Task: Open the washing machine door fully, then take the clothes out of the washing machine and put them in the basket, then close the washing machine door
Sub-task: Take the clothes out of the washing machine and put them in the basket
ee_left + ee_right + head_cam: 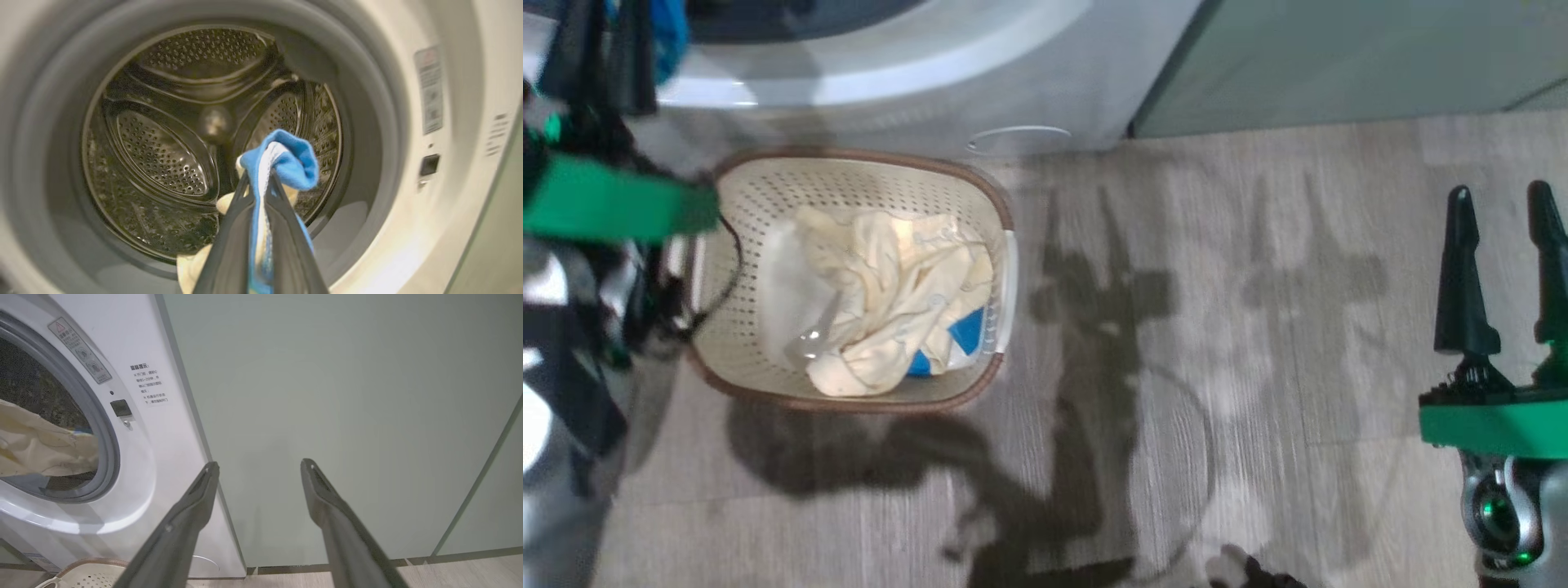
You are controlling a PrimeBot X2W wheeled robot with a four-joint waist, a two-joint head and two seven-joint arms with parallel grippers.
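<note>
Left gripper: fingers clamped on blue-and-yellow garment at the drum mouth of the washing machine | Right gripper: fingers wide apart, holding nothing, facing the green cabinet | Basket: on the floor just before the machine, yellow clothes heaped inside

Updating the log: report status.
Left gripper shut on pale yellow, blue-trimmed garment at drum mouth of white front-loading washing machine. Right gripper open, empty. Another garment in cream perforated plastic basket below.
</note>
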